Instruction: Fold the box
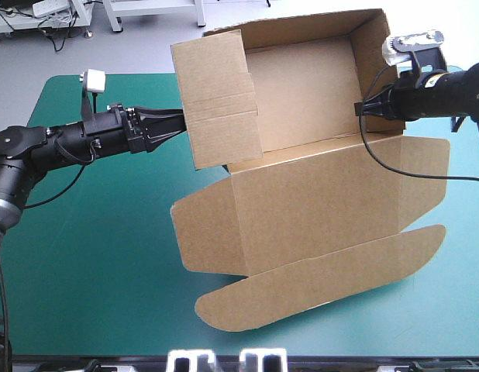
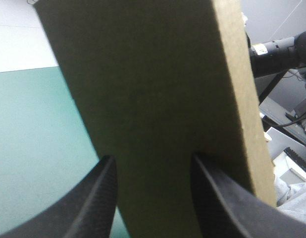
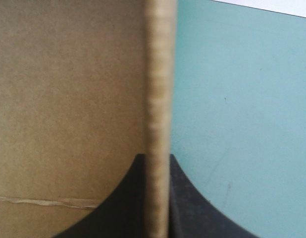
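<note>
The brown box [image 1: 301, 101] is an open tray with its walls raised and its hollow tilted toward the high camera. Its lid [image 1: 325, 201] spreads flat toward the table's front, ending in a long rounded flap [image 1: 325, 271]. My left gripper [image 1: 184, 124] is part open around the tray's left wall [image 1: 216, 101]; in the left wrist view that board [image 2: 153, 89] stands between the black fingers [image 2: 101, 198] of the gripper [image 2: 150, 161]. My right gripper [image 1: 357, 108] is shut on the right wall's edge [image 3: 157, 99], with its fingers [image 3: 182, 198] pinching the gripper's [image 3: 157, 157] thin strip of board.
The teal-green cover [image 1: 92, 256] lies bare at the left and front left of the box. The lid's rounded side flaps [image 1: 197, 232] reach out over the cover. The right arm [image 2: 277, 52] shows beyond the wall in the left wrist view.
</note>
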Motion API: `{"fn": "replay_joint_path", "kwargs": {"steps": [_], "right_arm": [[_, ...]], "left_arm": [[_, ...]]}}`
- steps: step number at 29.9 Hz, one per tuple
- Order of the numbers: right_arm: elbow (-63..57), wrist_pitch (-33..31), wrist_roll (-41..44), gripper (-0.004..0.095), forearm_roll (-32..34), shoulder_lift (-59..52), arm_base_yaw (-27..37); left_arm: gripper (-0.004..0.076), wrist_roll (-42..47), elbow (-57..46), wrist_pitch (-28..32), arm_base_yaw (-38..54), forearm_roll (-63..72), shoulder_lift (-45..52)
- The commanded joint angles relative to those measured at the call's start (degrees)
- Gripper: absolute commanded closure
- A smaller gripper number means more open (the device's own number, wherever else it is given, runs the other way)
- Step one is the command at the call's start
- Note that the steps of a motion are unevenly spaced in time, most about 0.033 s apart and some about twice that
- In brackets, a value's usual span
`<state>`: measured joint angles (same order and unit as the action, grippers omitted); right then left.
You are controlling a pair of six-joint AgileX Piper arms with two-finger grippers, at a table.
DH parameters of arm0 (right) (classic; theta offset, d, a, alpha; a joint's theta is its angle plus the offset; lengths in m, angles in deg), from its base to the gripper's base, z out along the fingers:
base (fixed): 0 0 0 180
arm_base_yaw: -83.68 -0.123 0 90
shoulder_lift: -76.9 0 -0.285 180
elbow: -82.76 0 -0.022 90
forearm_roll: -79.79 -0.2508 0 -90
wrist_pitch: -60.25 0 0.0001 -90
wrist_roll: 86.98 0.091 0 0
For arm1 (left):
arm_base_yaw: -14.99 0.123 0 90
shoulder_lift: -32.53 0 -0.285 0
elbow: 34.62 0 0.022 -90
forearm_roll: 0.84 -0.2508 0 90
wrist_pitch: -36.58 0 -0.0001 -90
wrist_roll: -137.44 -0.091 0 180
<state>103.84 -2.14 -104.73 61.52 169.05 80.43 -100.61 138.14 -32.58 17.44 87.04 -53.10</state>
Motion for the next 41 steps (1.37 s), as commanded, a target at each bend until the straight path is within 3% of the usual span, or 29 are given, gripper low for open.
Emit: {"fn": "replay_joint_path", "kwargs": {"steps": [1, 5, 11, 23, 31, 35, 38, 41], "right_arm": [[1.42, 5.62, 2.94, 0.0926, 1.89, -1.15, -3.43], [1.42, 7.75, 5.92, 0.0927, 4.8, -0.56, -7.15], [1.42, 10.56, 11.13, 0.0927, 11.22, 1.01, -11.89], [1.42, 15.39, 17.27, 0.0927, 16.02, 3.42, -18.77], [1.42, 16.33, 18.57, 0.0927, 16.31, 4.03, -19.69], [1.42, 16.65, 18.57, 0.0927, 14.52, 4.03, -19.82], [1.42, 16.01, 16.66, 0.0928, 11.77, 4.03, -19.82], [1.42, 15.47, 16.46, 0.0928, 10.08, 4.14, -19.82]], "left_arm": [[0.0338, 0.46, 1.77, -5.08, -0.42, 5.85, 2.69], [0.0274, 2.17, 2.99, -4.96, -0.42, 2.78, 2.69], [0.0265, 3.87, 3.47, -4.83, -0.42, 1.84, 2.69], [0.0265, 15.06, 8.84, 7.6, -1.55, -18.15, 2.69], [0.0265, 34.9, 8.99, 24.11, -12.93, -42.99, 2.69], [0.0272, 50.97, 8.99, 33.38, -19.18, -59.54, 2.69], [0.0305, 62.4, 8.99, 37.0, -22.3, -69.68, 2.69], [0.0375, 64.56, 8.99, 39.22, -23.59, -71.14, 2.69]]}}
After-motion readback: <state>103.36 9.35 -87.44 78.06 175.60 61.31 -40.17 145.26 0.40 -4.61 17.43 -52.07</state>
